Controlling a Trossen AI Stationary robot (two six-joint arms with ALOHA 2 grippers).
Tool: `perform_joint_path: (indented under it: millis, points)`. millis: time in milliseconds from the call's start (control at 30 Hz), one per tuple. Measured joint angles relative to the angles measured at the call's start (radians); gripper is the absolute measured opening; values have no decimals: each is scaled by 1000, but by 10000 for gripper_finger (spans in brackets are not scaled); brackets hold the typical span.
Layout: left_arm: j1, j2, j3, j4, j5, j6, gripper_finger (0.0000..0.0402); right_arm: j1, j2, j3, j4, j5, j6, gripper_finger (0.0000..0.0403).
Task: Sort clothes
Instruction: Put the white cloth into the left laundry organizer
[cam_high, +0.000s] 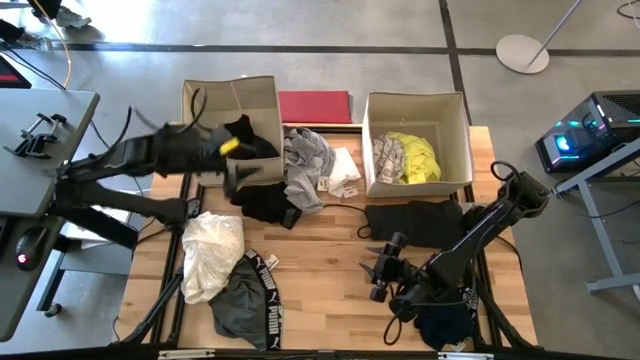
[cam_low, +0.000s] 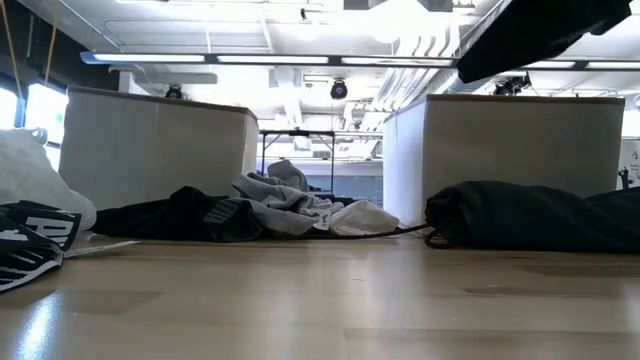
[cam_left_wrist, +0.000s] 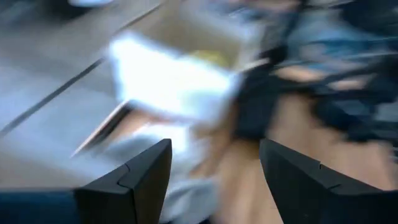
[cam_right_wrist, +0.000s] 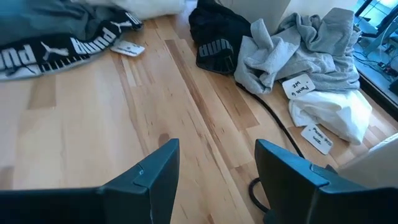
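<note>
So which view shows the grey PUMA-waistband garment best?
The high view: the crumpled grey garment with a black PUMA waistband lies whole on the wooden table's near-left part. The right wrist view catches part of it with the lettering; the low view only a waistband edge; the left wrist view is too blurred to tell.

I see a neon yellow soft garment (cam_high: 415, 158) in the tan cardboard box (cam_high: 464, 140), grey shorts w/ black PUMA-lettered waistband (cam_high: 245, 300), a cream-white crumpled garment (cam_high: 211, 250), a black cloth heap (cam_high: 412, 220), a flat red board (cam_high: 315, 106), and a light wood counter (cam_high: 320, 290).
</note>
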Motion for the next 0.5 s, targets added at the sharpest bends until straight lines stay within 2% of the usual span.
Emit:
perform_joint_path:
  millis: [100, 200, 300, 500]
  points:
    - [-180, 31, 0, 118, -30, 85, 236, -13, 0, 0, 45, -10, -3, 197]
    - [-318, 90, 0, 196, -85, 171, 236, -42, 4, 0, 148, -112, -85, 197]
    - [-406, 153, 0, 245, -153, 210, 236, -80, 22, 0, 279, -223, -224, 197]
    - [-511, 270, -1, 223, -345, 132, 236, -195, 91, 0, 482, -272, -432, 197]
